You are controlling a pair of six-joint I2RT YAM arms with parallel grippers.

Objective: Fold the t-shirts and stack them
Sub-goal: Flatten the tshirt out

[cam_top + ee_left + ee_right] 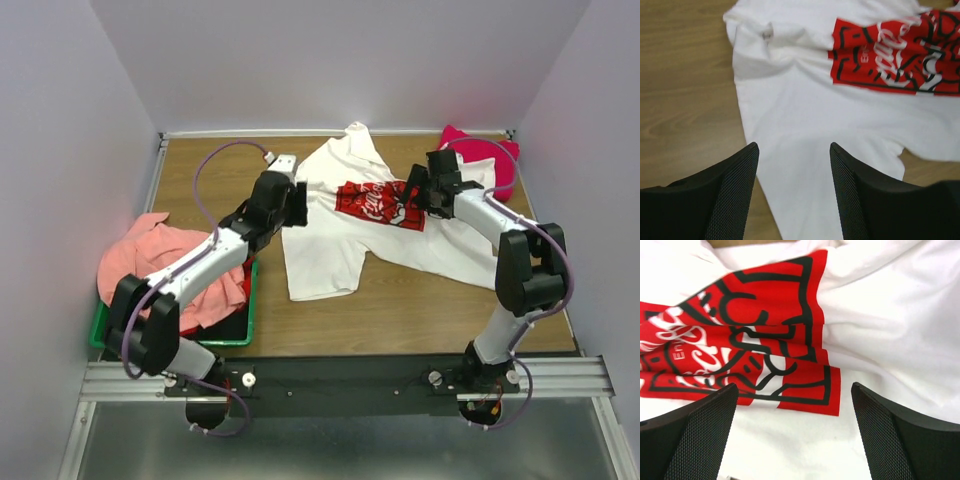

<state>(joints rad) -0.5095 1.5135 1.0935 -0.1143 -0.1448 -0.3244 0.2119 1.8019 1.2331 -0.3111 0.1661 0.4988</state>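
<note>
Lab test cell, plain white walls (330, 60)

Green bin (251, 300) sitting at 8 o'clock on worktop (420, 310), mostly covered, only right wall and near-left corner showing. Wood-grain worktop filling enclosure floor. Pale walls (350, 60) standing round it from 9 through 12 to 3 o'clock. Aluminium rail (120, 378) running along 6 o'clock edge.

Green bin (250, 310) mostly buried under salmon-pink tee (150, 245); magenta tee (480, 150) part-hidden
</note>
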